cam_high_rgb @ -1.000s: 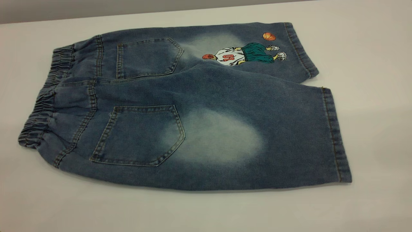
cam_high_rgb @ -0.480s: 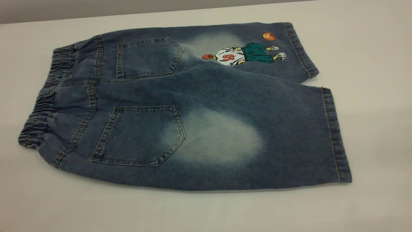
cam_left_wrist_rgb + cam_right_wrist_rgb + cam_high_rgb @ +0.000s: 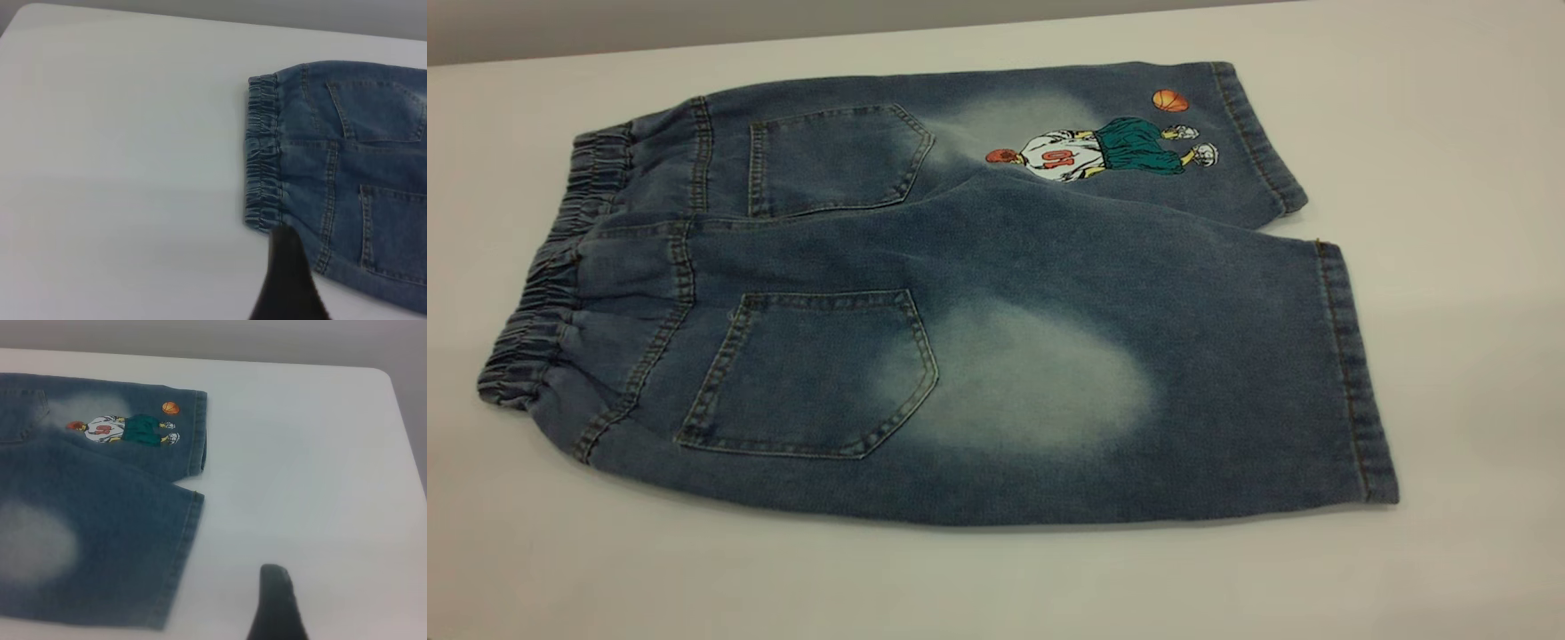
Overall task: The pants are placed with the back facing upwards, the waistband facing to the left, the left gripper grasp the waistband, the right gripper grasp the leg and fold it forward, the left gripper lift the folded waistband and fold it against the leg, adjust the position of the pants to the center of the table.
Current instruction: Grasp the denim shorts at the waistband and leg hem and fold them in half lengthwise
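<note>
The blue denim pants lie flat on the white table, back pockets up. The ruffled waistband is at the left, and the hems point right. The leg with the pale patch is the nearer one, and the cartoon leg lies behind it. Neither gripper shows in the exterior view. In the left wrist view, a dark part of my left gripper hangs by the near corner of the waistband. In the right wrist view, my right gripper is over bare table, apart from the hem of the leg.
Bare tabletop surrounds the pants on all sides. The table's far edge runs just behind the cartoon leg. A rounded table corner shows in the right wrist view.
</note>
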{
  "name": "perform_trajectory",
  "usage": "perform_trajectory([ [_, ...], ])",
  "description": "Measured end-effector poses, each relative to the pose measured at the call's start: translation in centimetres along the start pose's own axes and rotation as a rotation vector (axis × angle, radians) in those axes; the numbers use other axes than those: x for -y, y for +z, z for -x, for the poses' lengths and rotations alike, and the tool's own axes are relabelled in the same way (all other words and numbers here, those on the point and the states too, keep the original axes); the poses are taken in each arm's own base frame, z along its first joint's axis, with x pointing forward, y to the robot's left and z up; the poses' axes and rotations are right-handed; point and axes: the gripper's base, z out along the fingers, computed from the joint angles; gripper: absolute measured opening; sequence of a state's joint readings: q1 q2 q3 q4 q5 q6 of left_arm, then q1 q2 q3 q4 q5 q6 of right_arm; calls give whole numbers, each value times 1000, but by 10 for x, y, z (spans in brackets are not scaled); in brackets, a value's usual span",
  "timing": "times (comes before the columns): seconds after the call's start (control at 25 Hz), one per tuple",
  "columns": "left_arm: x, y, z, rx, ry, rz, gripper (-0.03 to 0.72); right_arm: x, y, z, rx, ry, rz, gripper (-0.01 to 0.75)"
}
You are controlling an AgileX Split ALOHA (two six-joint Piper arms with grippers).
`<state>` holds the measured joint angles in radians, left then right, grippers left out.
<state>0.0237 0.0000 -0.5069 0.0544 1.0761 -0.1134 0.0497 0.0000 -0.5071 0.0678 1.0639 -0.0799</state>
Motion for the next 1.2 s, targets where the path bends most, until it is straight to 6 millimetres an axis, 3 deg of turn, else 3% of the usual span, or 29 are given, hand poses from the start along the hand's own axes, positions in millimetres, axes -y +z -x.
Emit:
perform_trajectory([
  [0.4, -1, -2, 6, 18, 10, 13, 443, 0, -2, 2, 14, 70, 1, 425],
  [0.56, 0, 1, 29, 96, 0, 25, 443, -2, -7, 22, 97, 111, 27, 425],
  [0.72, 4, 19, 56, 103, -58, 7, 443, -5, -1, 57, 149, 171, 94, 425],
  [0.8, 8, 35, 69, 95, -83, -19, 443, -7, 9, 73, 161, 187, 129, 425],
  [1.0, 21, 77, 94, 119, -201, -124, 442, -12, 57, 101, 111, 244, 229, 425],
  [1.2, 25, 124, 107, 102, -195, -124, 442, -21, 114, 106, -68, 278, 371, 425],
])
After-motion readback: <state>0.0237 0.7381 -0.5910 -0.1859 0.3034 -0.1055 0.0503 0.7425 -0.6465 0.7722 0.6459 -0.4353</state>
